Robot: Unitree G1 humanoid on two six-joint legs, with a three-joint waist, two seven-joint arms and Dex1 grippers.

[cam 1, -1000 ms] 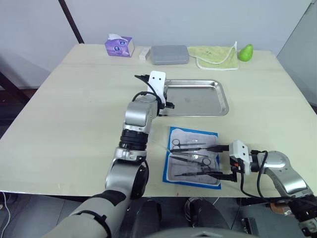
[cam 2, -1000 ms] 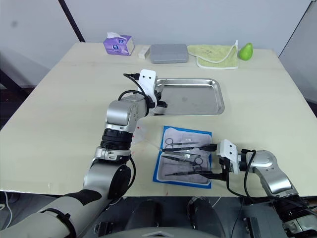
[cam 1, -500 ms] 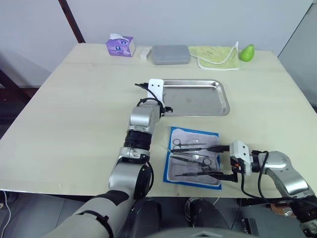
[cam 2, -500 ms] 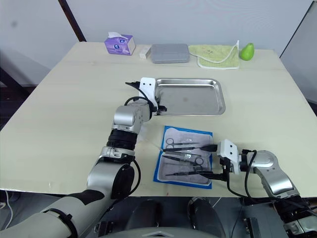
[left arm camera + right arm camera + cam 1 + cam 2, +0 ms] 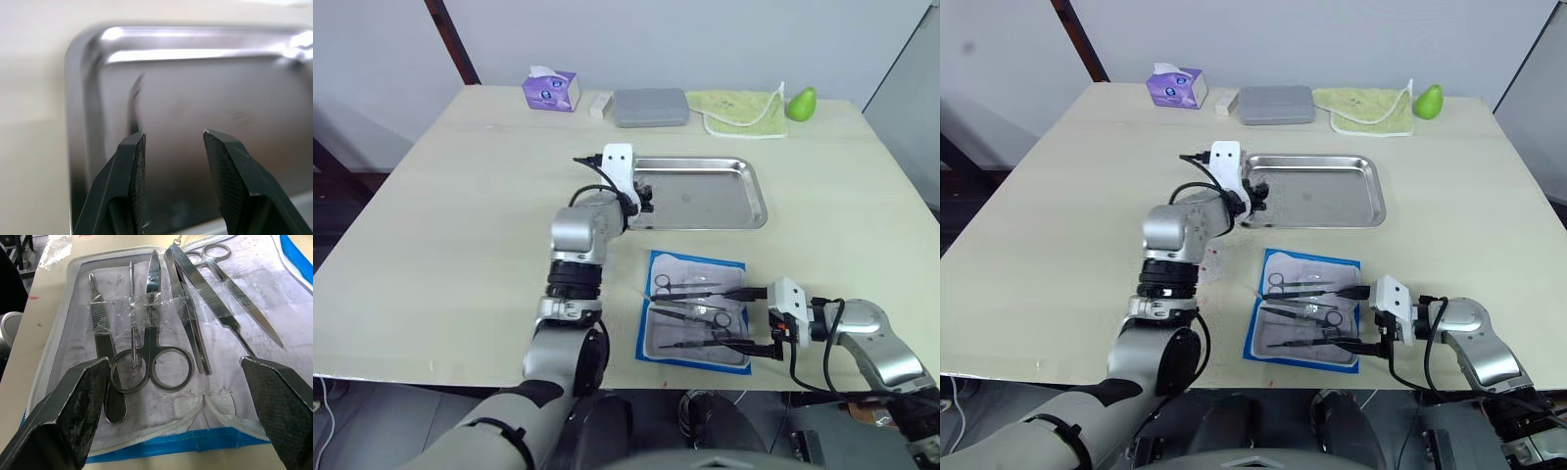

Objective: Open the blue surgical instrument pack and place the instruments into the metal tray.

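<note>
Hovering over the left end of the metal tray (image 5: 705,194), your left gripper (image 5: 172,161) has its two fingers parted with nothing between them; one thin dark instrument (image 5: 133,105) lies in the tray just past them, close to the tray's left rim. The tray is shiny steel with rounded corners, its long axis running left to right across the table (image 5: 450,235).

Your right gripper (image 5: 756,319) sits at the near right, spread wide, its fingers pointing left at the right edge of the blue surgical instrument pack (image 5: 695,309). The pack lies open and flat just near of the tray, long axis running near to far, its clear whitish inner face edged in blue. You can't read any lettering on it.

The instruments (image 5: 166,328) rest on that inner face, held under clear film: ring-handled scissors, forceps, a scalpel handle and a thin probe, lying roughly left to right.

Along the far edge stand a purple tissue box (image 5: 549,91), a grey rounded case (image 5: 650,108), a green cloth (image 5: 740,111) and a green pear (image 5: 800,102).
</note>
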